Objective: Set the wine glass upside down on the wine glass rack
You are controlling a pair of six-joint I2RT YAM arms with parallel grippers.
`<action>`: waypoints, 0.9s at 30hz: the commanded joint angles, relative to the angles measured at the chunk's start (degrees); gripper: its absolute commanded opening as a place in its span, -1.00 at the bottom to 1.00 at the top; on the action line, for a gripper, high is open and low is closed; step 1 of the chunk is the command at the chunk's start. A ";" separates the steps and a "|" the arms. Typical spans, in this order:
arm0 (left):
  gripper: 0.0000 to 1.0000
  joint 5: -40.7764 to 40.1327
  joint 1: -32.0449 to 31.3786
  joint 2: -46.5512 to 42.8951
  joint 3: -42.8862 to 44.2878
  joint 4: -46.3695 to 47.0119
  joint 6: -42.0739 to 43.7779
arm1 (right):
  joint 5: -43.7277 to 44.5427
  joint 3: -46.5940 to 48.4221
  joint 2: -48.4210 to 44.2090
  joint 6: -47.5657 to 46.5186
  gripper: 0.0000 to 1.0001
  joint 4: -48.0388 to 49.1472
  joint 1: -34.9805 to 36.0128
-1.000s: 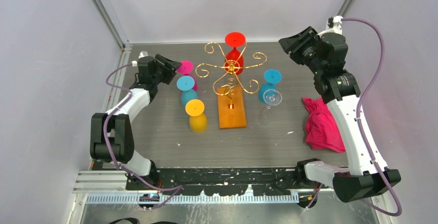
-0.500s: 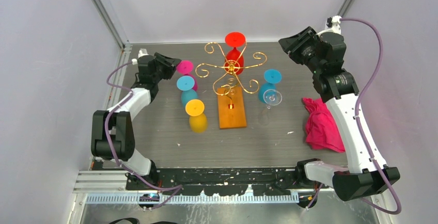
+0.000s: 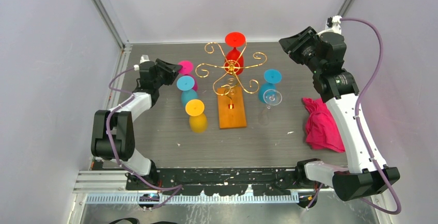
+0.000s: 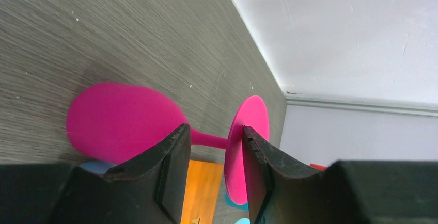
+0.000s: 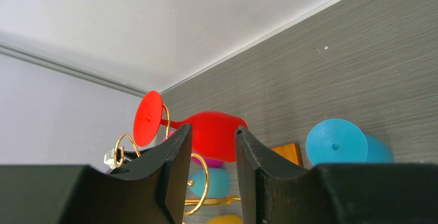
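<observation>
The gold wire rack [image 3: 232, 69] stands on its orange-brown wooden base [image 3: 231, 109] mid-table. A red glass [image 3: 234, 53] hangs upside down on it. A pink wine glass [image 3: 185, 68] stands upside down left of the rack. My left gripper [image 3: 169, 70] is open at that glass. In the left wrist view its fingertips [image 4: 182, 137] sit one at the bowl end of the pink stem [image 4: 209, 140], the other in front of the foot [image 4: 250, 131], not closed on it. My right gripper [image 3: 292, 43] is open and empty in the air, right of the rack, facing the red glass [image 5: 217, 133].
A blue glass [image 3: 186, 85] and a yellow glass [image 3: 196, 111] stand upside down in front of the pink one. Right of the rack stand another blue glass [image 3: 271, 78] and a clear glass [image 3: 272, 98]. A pink cloth [image 3: 323, 124] lies at the right. Walls close the back and sides.
My left gripper has shifted slightly nearer along the pink glass, its wrist swinging a little. The right arm and the glasses have not moved.
</observation>
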 commanded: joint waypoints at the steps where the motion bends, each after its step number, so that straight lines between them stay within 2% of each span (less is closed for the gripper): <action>1: -0.16 0.95 0.30 -2.19 -1.41 3.14 0.16 | 0.95 0.01 0.31 -0.71 -0.17 3.02 -0.20; 5: -0.17 0.71 0.30 -2.84 -1.52 2.96 0.47 | 0.90 -0.14 0.45 -0.49 -0.17 3.11 -0.24; 17: -0.36 0.26 0.28 -3.13 -1.69 4.71 -1.04 | 1.38 -0.25 0.18 -0.76 -0.20 2.90 -0.31; 27: -0.66 -0.56 0.24 -3.58 -1.10 4.83 -1.16 | 1.65 -0.44 0.21 -0.88 -0.22 2.81 -0.26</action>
